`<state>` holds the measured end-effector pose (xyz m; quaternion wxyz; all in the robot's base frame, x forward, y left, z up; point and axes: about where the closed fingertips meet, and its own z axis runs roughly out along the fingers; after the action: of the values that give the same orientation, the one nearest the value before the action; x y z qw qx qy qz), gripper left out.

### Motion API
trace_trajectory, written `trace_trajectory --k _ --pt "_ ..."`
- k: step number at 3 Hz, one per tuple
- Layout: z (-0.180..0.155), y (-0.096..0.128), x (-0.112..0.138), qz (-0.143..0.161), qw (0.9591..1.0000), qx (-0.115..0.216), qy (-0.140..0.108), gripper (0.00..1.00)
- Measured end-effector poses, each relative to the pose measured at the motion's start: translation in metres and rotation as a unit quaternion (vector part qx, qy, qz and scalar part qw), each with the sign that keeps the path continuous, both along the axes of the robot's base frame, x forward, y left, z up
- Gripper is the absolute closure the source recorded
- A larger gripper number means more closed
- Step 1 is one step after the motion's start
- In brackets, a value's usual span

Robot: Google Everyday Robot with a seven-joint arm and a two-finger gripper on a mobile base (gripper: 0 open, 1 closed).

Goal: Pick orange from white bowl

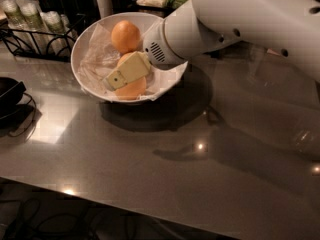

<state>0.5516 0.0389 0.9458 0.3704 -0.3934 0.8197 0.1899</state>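
At the back left of the grey countertop [150, 184] stands the white bowl [80, 46], wide and shallow, lined with crinkled white paper [97, 59]. The orange [132, 90] lies in the near part of that bowl, on the paper, close to the near rim. Its skin is yellow-orange and matte. Only its lower half shows, because the gripper [125, 73] lies directly across its top.

The gripper's cream-coloured end is inside the bowl, slanting down towards the left, and appears to touch the orange. Whether it is open, closed or gripping the fruit cannot be told from where I stand. The white arm [240, 19] reaches in from the upper right, over the bowl's right rim.

A strip of similar yellow-orange skin [125, 59] shows just above the gripper; I cannot tell whether it is a separate fruit. A rounder, deeper-orange fruit [125, 35] sits behind it, towards the far side of the bowl, clear of the gripper.

At the left edge of the countertop, well apart from the bowl, is a small black dish [7, 91]. Behind the bowl's left side stands a black wire rack [30, 41] holding pale bottles [15, 14]. The bowl casts a dark shadow [170, 104] on the countertop to its near right.
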Motion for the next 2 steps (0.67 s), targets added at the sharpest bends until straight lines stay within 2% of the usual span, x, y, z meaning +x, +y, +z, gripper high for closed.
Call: trace_trajectory --k 1,2 --pt "-0.006 0.005 0.010 -0.028 0.9996 0.000 -0.004 0.00" --pt "-0.016 0.002 0.018 -0.051 0.9987 0.002 0.005 0.00"
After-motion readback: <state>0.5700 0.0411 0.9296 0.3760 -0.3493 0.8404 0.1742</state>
